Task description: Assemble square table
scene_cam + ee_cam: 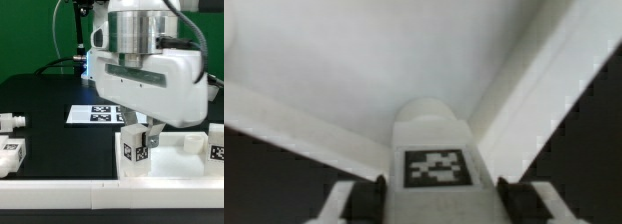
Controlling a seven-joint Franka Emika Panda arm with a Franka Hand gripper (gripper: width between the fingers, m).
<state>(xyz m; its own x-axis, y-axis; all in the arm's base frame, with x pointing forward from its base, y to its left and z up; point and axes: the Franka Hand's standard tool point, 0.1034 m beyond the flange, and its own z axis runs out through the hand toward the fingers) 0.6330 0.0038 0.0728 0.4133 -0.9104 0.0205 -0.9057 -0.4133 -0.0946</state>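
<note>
So the arm's two-finger gripper (141,133) looks closed on one short white plastic leg with a black-and-white tag (134,150). In the wrist view the leg (438,150) sits right between the two fingers (352,200), though the picture is too blurry to swear the pads are touching it.

The leg stands upright, long axis straight down in line with the gripper. It's at the left end of the white square tray-like table top with the raised rim (182,160), near the front of the scene. The wrist view shows the leg's tip at a corner socket, close to a rim. Probably the next bit is turning the leg to screw it into that socket.
</note>
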